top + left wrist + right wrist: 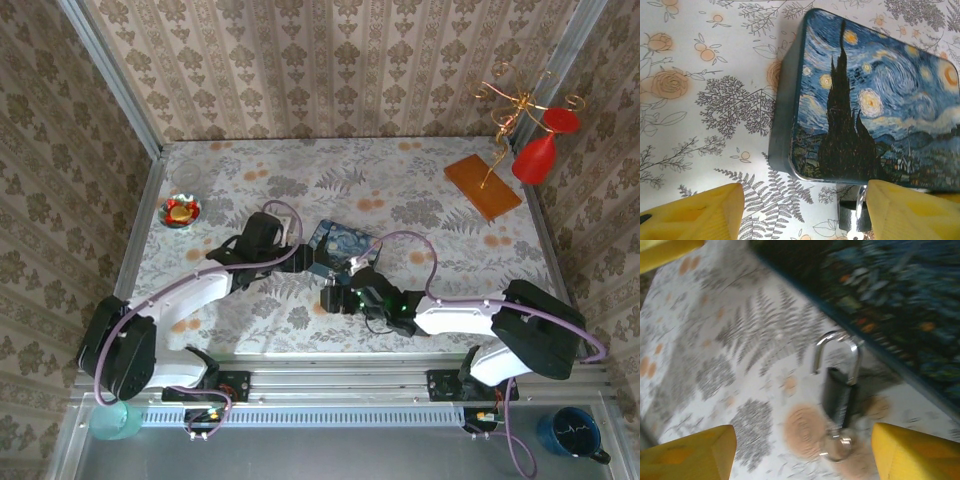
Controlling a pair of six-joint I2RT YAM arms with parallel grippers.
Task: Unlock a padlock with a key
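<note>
On the floral table (420, 190) we see the blue painted box (870, 100), the left gripper (802, 195) and right gripper (802, 432) both spread wide, grasping nothing, and the tiny padlock (839, 392) lying just beside the box.

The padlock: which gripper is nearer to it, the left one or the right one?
Right. The padlock lies farther from the left gripper. The right gripper has it in the gap ahead, apart from both fingers.
</note>
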